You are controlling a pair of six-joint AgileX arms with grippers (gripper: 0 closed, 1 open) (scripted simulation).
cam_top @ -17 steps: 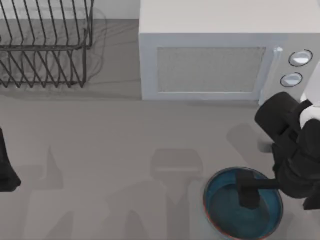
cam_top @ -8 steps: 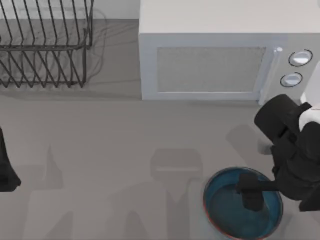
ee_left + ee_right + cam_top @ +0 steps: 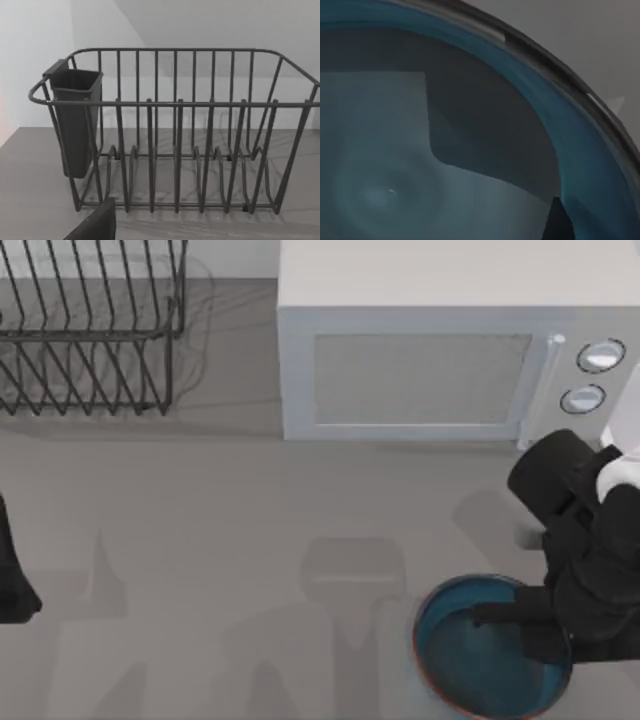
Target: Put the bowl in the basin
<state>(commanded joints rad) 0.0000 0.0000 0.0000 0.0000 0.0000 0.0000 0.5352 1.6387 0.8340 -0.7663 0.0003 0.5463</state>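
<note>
The bowl (image 3: 470, 660), glossy blue-teal inside with a thin reddish-brown rim, sits on the table at the front right. My right gripper (image 3: 522, 626) hangs low over the bowl's right half, and the black arm covers the bowl's right rim. In the right wrist view the bowl's inside (image 3: 385, 150) and curved rim are very close, with a dark fingertip (image 3: 556, 220) at the edge. My left gripper (image 3: 12, 585) is parked at the table's left edge. The basin is out of view.
A dark wire dish rack (image 3: 90, 340) stands at the back left, and its grey cutlery cup (image 3: 75, 120) hangs on one end. A white microwave (image 3: 430, 350) fills the back centre and right. Bare grey table lies between them.
My right gripper slid to the right over the bowl, toward its right rim. The bowl shifted slightly right. The left arm has not moved.
</note>
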